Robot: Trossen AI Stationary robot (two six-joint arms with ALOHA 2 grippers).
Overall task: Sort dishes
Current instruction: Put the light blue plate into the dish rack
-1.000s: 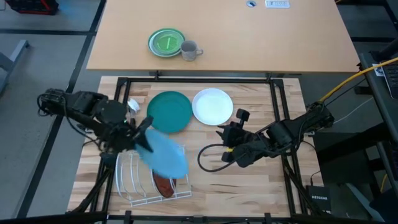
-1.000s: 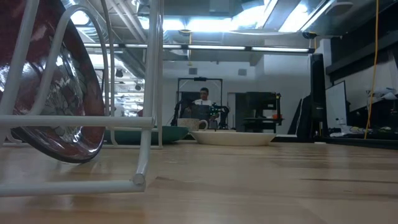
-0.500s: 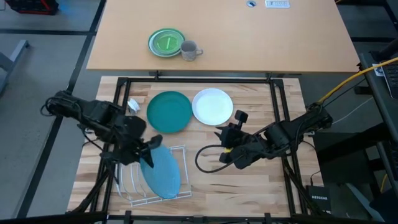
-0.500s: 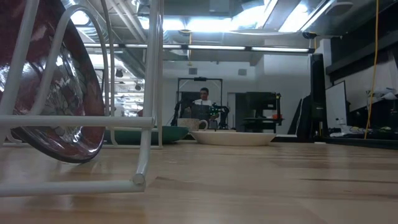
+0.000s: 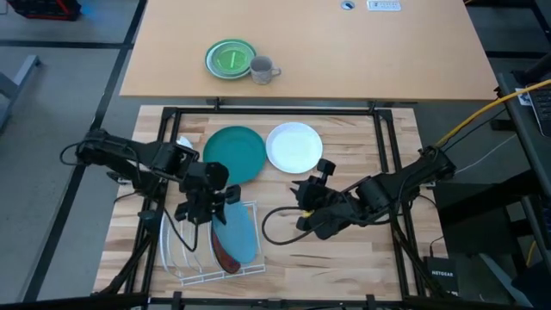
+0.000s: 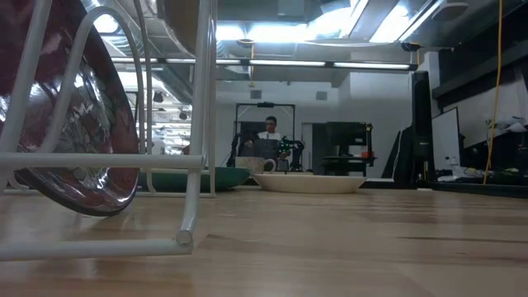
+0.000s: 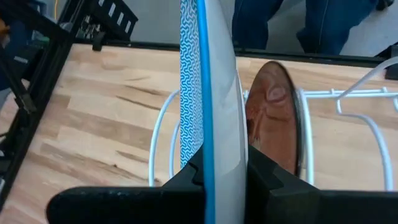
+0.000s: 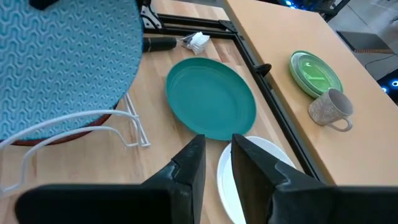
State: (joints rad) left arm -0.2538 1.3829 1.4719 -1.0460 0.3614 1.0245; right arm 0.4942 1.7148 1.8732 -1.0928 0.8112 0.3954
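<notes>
My left gripper (image 5: 212, 205) is shut on the light blue speckled plate (image 5: 238, 234), which stands on edge over the white wire rack (image 5: 185, 258). The dark red plate (image 7: 273, 118) stands on edge in a rack slot right beside it. In the low view the blue plate's lower edge (image 6: 186, 21) shows up between the rack wires. The dark teal plate (image 5: 234, 153) and the white plate (image 5: 294, 146) lie flat on the table's far part. My right gripper (image 8: 218, 155) hovers at mid-table, its fingers a narrow gap apart, touching nothing. My left gripper pinches the light blue plate at its rim (image 7: 208, 163), one finger (image 7: 189, 177) on the patterned face and one on the plain face. The fingers slant down from the table's far left. The plate stands on edge, reaching down past the fingers into the rack, clear of the table.
A small green plate (image 5: 230, 58) and a grey mug (image 5: 263, 69) sit on the far tan table. A black frame (image 5: 275, 110) borders the wooden top. A loose black cable (image 5: 280, 226) curls beside my right arm. A person (image 6: 271, 128) sits far back in the room.
My left gripper has moved toward the table's right and near edge and tipped, turning the blue plate from a broad slanted face to standing on edge and lowering it over the rack beside the red plate. My right gripper has shifted slightly toward the left.
</notes>
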